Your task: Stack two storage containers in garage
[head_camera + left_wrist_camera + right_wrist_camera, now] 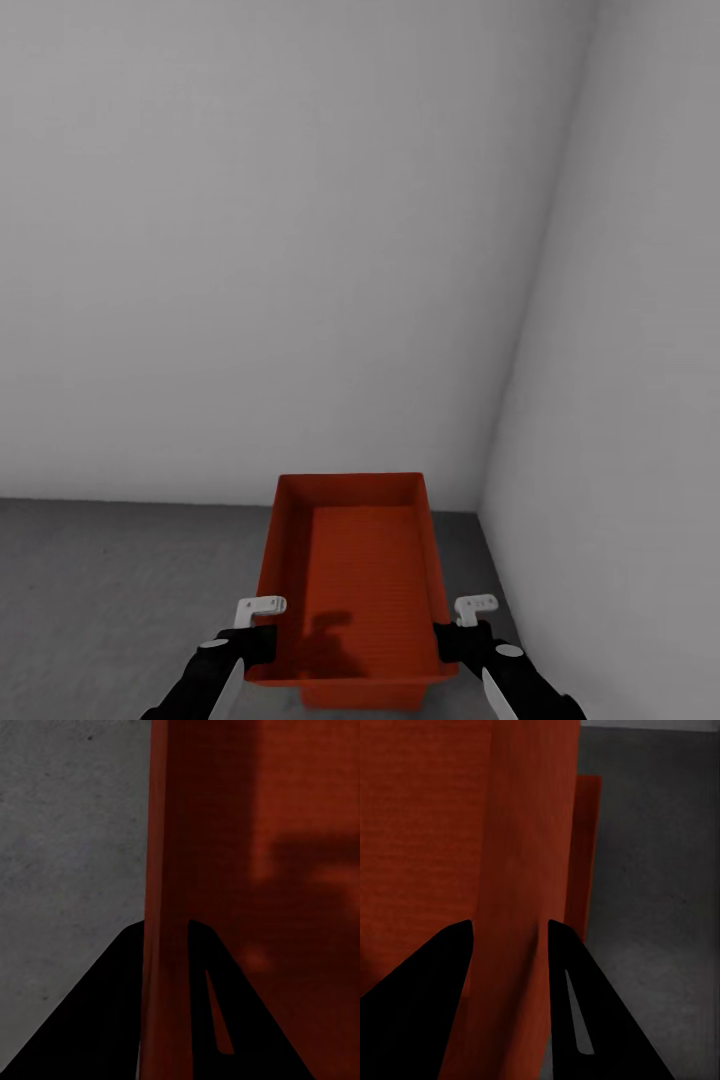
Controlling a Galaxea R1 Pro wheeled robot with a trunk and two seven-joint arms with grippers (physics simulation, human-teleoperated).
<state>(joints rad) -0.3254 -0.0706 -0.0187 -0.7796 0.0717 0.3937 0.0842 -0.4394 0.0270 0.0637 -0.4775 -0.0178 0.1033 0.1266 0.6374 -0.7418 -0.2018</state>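
One red-orange storage container (355, 570) sits in front of me, open side up and empty, over the dark grey garage floor (120, 590). My left gripper (255, 625) is shut on its left wall near the front corner. In the left wrist view the fingers (165, 926) straddle that wall (225, 870). My right gripper (462, 628) is shut on the right wall, which the right wrist view shows pinched between the fingers (510, 924). Past that wall a further red-orange edge (587, 855) shows. I cannot tell whether it belongs to this bin or another.
A plain pale grey wall (300, 250) stands right behind the container. A second pale wall (640, 400) meets it in a corner close on the right. Bare concrete floor stretches to the left.
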